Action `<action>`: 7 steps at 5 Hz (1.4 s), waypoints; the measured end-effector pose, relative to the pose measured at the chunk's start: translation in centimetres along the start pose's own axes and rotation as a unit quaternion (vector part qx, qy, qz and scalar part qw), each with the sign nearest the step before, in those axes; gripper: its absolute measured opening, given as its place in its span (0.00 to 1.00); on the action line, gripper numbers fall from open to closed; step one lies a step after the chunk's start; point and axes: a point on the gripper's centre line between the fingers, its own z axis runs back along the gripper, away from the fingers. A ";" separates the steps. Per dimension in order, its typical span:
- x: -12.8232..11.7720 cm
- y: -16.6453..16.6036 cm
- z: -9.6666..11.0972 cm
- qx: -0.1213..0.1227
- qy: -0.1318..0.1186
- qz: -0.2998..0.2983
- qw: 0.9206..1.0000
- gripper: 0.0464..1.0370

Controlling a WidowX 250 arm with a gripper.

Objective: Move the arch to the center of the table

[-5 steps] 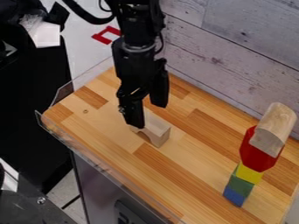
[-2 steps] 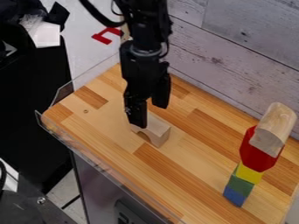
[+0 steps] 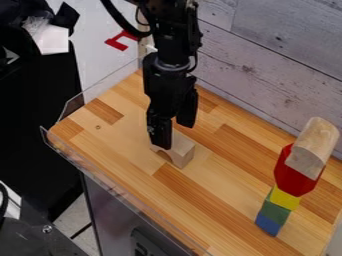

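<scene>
Left to right: can see a red marking [image 3: 116, 44] on the floor, then pale marks [image 3: 141, 248] below the tabletop [image 3: 220, 187], too small to read. Got the pincer [image 3: 174, 136] spread wide right by the arch [image 3: 182, 150], sitting on the tabletop slightly left of center. Further right, got a multicolored block stack [image 3: 294, 172] topped with bare wood.

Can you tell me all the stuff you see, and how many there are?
arch: 1, light wood, on the table by the gripper
wood block: 1, light brown, top of the tower
red block: 1, red, under the wood block
yellow block: 1, yellow, under red
green block: 1, green, under yellow
blue block: 1, blue, tower bottom
table: 1, brown wood, middle
wall: 1, grey boards, behind
arm: 1, black, from the top
gripper: 1, black, at the arch
</scene>
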 end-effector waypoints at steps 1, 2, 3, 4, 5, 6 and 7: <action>0.2 0.2 -0.4 0.007 -0.004 0.007 1.000 0.96; 0.3 0.5 -1.1 0.023 -0.003 0.013 1.000 0.96; 0.5 0.6 -2.3 0.040 0.008 0.024 0.999 0.96; 0.2 0.3 -3.8 0.056 0.031 0.024 0.998 0.91; 0.2 0.2 -3.9 0.054 0.035 0.023 0.998 0.64; 0.5 0.9 -3.6 0.055 0.024 0.002 0.998 0.56; 0.7 0.8 -1.2 0.029 -0.002 -0.038 0.999 0.56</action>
